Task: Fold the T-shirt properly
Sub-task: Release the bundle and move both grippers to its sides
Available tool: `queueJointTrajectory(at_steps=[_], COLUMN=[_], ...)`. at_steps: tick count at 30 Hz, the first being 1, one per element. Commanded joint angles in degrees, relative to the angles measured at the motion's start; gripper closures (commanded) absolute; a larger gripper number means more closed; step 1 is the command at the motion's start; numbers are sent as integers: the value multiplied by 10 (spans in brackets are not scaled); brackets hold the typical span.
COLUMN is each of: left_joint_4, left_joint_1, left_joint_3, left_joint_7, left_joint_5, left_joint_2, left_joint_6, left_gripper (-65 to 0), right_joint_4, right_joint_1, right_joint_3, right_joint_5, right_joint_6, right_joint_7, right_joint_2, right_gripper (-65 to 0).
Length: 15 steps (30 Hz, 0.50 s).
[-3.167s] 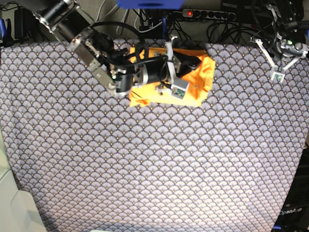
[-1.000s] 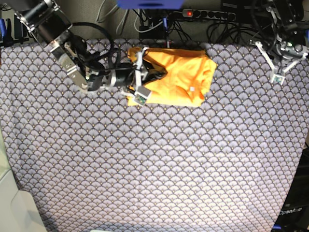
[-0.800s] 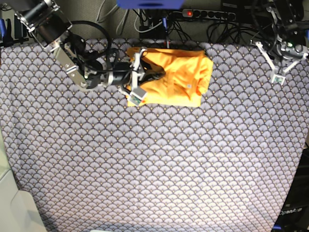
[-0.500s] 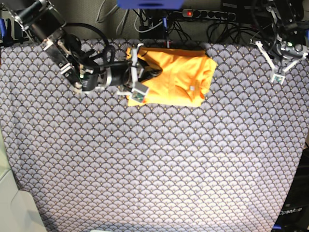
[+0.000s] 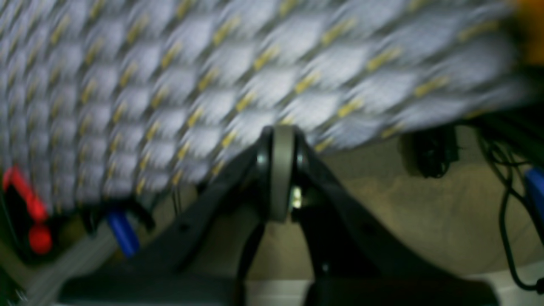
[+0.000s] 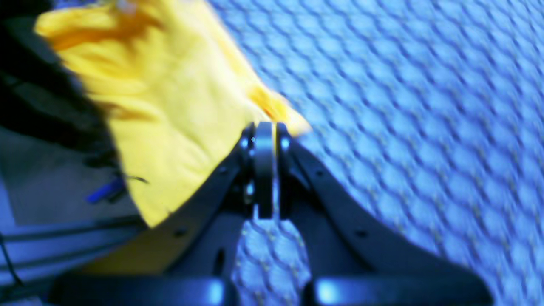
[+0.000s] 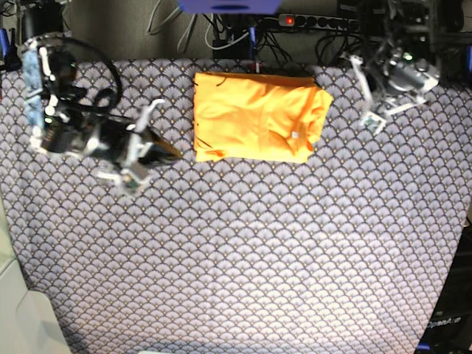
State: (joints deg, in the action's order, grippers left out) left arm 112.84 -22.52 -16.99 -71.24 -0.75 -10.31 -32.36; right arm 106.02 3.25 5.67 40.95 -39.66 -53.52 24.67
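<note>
Base view alone shows the whole T-shirt (image 7: 256, 118): a folded orange rectangle at 12 o'clock on the fan-patterned tablecloth (image 7: 243, 251), near the far edge. Right wrist view, blurred, shows a large yellow part of it, running from the fingertips toward 10 o'clock. Left wrist view, also blurred, shows cloth pattern, cables, and just an orange smear at its top right corner.

Right gripper (image 7: 175, 153) fingers pressed together, empty, tips close to the shirt's left edge. Left gripper (image 7: 346, 63) fingers together, empty, off the shirt's right side, apart from it.

Fan-patterned tablecloth (image 7: 243, 251), power strip (image 7: 317, 22)
</note>
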Motion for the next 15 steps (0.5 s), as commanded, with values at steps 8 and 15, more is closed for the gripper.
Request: queueJointTrajectory(at_steps=[8, 15], left_joint_4=[12, 11], left_joint_1=[-21, -19], left_joint_3=[146, 158], left_joint_7=[1, 7], left_joint_5=[3, 0], left_joint_2=[-32, -27], left_joint_6=[2, 2], left_gripper=[0, 0], right_joint_4=[11, 11], right_joint_1=[50, 76], right_joint_3=[-66, -74], right_joint_5=[10, 11], right_joint_6=[-3, -3], right_joint_7=[11, 11], right_joint_2=[38, 39], right_gripper=[0, 0])
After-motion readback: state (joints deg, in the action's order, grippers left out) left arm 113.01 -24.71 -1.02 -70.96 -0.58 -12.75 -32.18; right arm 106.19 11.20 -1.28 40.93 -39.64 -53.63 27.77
